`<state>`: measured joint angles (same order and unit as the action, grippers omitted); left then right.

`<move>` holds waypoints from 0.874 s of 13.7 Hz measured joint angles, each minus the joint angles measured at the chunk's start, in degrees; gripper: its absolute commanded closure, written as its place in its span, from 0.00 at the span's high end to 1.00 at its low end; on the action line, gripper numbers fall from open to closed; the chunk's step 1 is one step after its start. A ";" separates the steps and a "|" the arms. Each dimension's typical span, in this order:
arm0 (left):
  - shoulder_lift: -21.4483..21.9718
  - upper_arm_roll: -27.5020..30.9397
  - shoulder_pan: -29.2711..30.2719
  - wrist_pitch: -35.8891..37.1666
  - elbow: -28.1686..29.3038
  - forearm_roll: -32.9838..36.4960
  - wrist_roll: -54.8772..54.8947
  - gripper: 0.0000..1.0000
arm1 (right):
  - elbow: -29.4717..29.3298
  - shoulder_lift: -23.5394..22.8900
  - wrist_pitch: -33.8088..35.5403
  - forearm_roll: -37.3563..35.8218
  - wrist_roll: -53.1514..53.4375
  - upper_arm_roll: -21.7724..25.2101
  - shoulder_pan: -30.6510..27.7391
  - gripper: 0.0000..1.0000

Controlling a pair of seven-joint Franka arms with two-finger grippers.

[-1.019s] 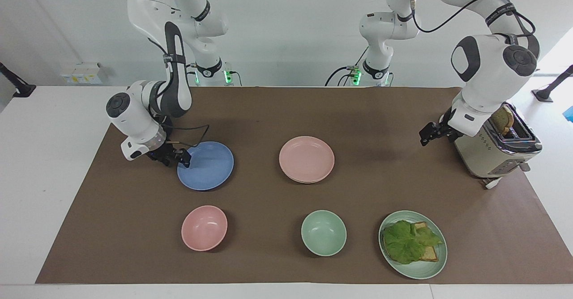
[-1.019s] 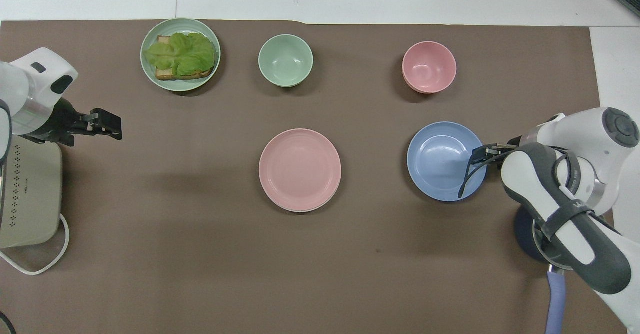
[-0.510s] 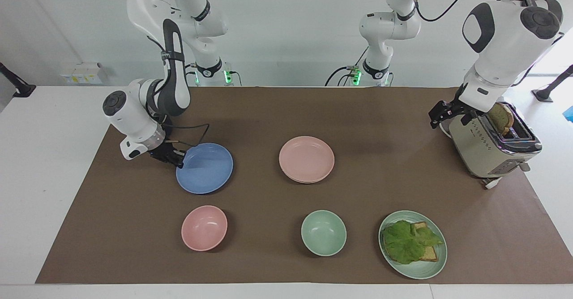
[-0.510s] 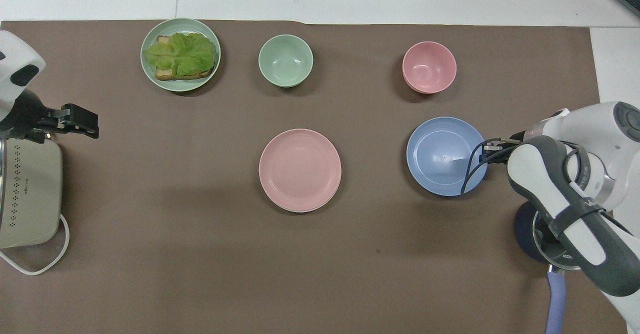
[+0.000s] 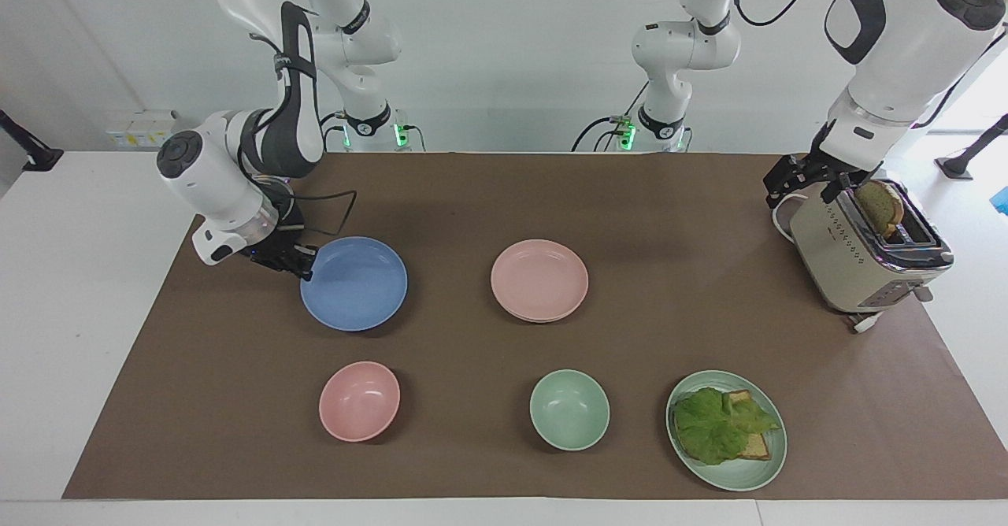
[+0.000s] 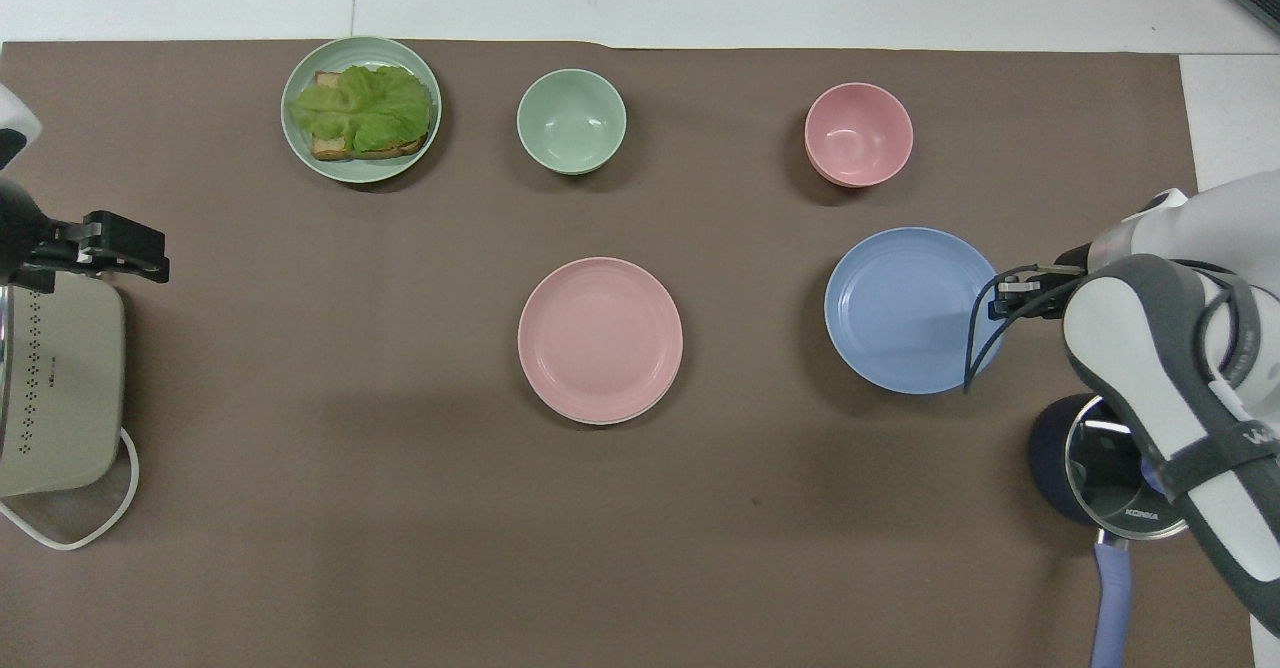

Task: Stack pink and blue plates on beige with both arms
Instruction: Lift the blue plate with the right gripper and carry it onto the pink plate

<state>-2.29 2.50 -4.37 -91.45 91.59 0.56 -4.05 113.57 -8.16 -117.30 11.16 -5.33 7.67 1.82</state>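
**Q:** Facing view first: where is the blue plate (image 5: 354, 283) relative to the pink plate (image 5: 539, 279)?

**R:** Beside the pink plate, toward the right arm's end of the table, lifted off the brown mat (image 5: 488, 195) with a shadow beneath. Pinched at the rim by the right gripper (image 5: 304, 264), jaws closed on the plate's edge.

**Q:** And the beige plate?

**R:** Only a pale rim (image 5: 543, 319) peeking out under the pink plate. Stacked directly below it.

**Q:** Left gripper (image 5: 780, 182)?

**R:** Up over the toaster (image 5: 866, 254), well apart from the pink plate, toward the left arm's end. Holding nothing, jaws wide.

**Q:** Overhead view now?

**R:** Same picture from above. Blue plate (image 6: 908, 310) beside the pink plate (image 6: 600, 338), right gripper (image 6: 1003, 286) clamped at its rim. Sliver of beige plate (image 6: 610, 420) under the pink plate's nearer edge. Left gripper (image 6: 140, 251) at the toaster's (image 6: 60, 388) farther end.

**Q:** Other things around the pink plate?

**R:** Farther from the robots than the pink plate: pink bowl (image 6: 858, 134), green bowl (image 6: 571, 120), green plate (image 6: 300, 148) with lettuce (image 6: 362, 108) and bread.
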 measured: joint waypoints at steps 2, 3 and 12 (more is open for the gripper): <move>0.72 0.00 0.01 0.15 -0.06 -0.01 0.00 1.00 | -3.00 2.00 4.92 -0.23 -0.04 -0.13 0.09 0.00; 0.97 0.00 0.01 0.23 -0.06 -0.01 0.00 1.00 | -4.21 2.63 6.18 -0.24 -0.04 -0.42 0.15 0.00; 1.13 -0.03 0.15 0.29 -0.07 -0.05 0.00 1.00 | -5.61 2.87 1.39 -0.24 9.70 -2.83 11.83 0.00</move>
<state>-1.16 2.47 -4.21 -91.16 91.52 0.51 -4.05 107.96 -5.30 -115.91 10.92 4.37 4.84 13.64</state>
